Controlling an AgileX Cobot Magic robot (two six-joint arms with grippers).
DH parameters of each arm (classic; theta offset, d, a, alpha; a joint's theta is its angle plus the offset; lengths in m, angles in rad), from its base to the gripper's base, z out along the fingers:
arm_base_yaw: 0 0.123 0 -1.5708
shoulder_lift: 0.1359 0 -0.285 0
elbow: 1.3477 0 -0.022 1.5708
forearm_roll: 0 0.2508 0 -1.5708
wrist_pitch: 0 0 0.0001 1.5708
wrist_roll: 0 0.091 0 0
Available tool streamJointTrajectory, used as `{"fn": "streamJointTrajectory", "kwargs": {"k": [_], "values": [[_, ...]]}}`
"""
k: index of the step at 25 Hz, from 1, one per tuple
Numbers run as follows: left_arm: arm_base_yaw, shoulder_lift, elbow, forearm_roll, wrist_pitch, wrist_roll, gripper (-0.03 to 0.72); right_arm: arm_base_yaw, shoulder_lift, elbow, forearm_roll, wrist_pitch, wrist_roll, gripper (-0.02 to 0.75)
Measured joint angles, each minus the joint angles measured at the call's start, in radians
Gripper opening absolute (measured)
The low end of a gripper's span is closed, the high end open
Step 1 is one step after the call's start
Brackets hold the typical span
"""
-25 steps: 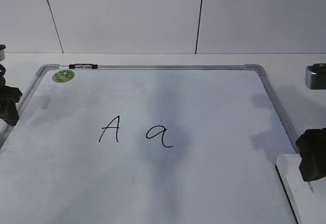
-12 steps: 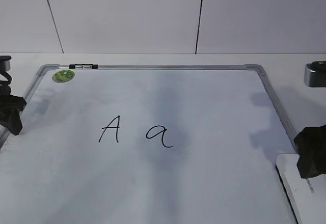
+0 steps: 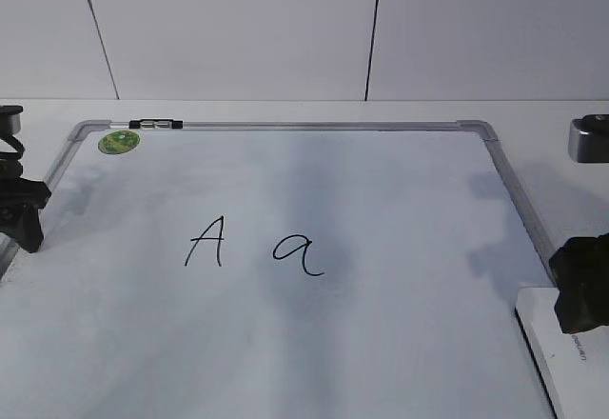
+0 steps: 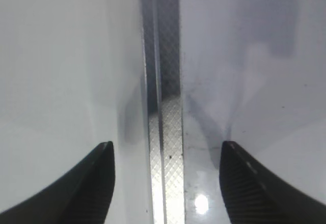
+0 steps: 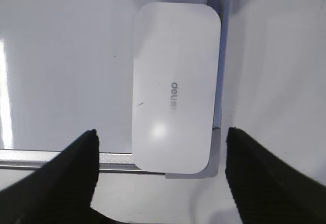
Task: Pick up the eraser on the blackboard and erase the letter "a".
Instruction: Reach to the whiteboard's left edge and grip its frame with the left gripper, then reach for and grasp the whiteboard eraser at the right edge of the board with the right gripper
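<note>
The blackboard [image 3: 400, 343] lies flat across the middle of the worktop, its grey frame running toward both side edges. The letter "a" [image 3: 298, 251] is written near the board's centre, just right of a capital "A" [image 3: 206, 241]; a round green sticker [image 3: 119, 141] and a small marker [image 3: 153, 125] sit at the board's far left corner. The eraser [image 5: 175, 86] rests in the board's near right corner, close to the worktop's right edge, its white top with grey lettering facing up and its long side against the frame. The right gripper [image 5: 160, 178] hangs directly above the eraser, pointing downward, jaws spread wide with one finger on each side of the block and not touching it. In the exterior view only part of this gripper [image 3: 580, 286] shows at the right edge. The left gripper [image 4: 165, 180] is poised low over the board's left frame rail near the worktop's left edge, pointing down, jaws apart and straddling the rail, holding nothing.
</note>
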Motion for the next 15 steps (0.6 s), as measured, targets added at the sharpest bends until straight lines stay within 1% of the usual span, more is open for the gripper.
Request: {"fn": "streamJointTrajectory", "kwargs": {"k": [15], "values": [[0.0,0.0,0.0,0.0,-0.001,0.0,0.485,0.0,0.0,0.0,0.0,0.0,0.0,0.592]]}}
